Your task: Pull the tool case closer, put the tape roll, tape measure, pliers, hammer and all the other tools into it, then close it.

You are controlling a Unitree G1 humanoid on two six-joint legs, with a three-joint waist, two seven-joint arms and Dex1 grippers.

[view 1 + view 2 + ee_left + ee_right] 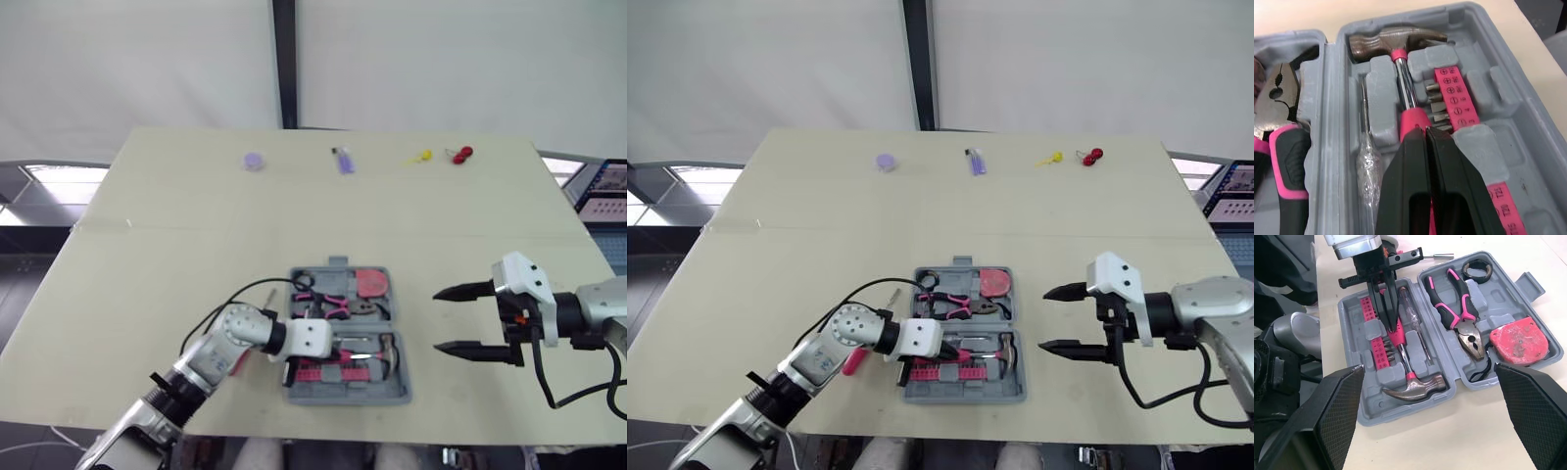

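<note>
The grey tool case (345,394) lies open near the table's front edge. One half holds the hammer (1413,384), a pink bit strip (1452,93) and a clear-handled screwdriver (1366,161). The other half holds the pink-handled pliers (1457,308), the red tape measure (1518,340) and the black tape roll (1476,269). My left gripper (1425,131) is shut, its tips resting on the hammer's pink handle. To the right of the case, my right gripper (465,318) stands open and holds nothing.
A pink-handled item (854,360) lies on the table under my left arm, beside the case. Its metal shaft (1442,256) lies just outside the case. Far back sit a purple disc (254,160), a purple item (344,160), a yellow one (421,157) and a red one (460,153).
</note>
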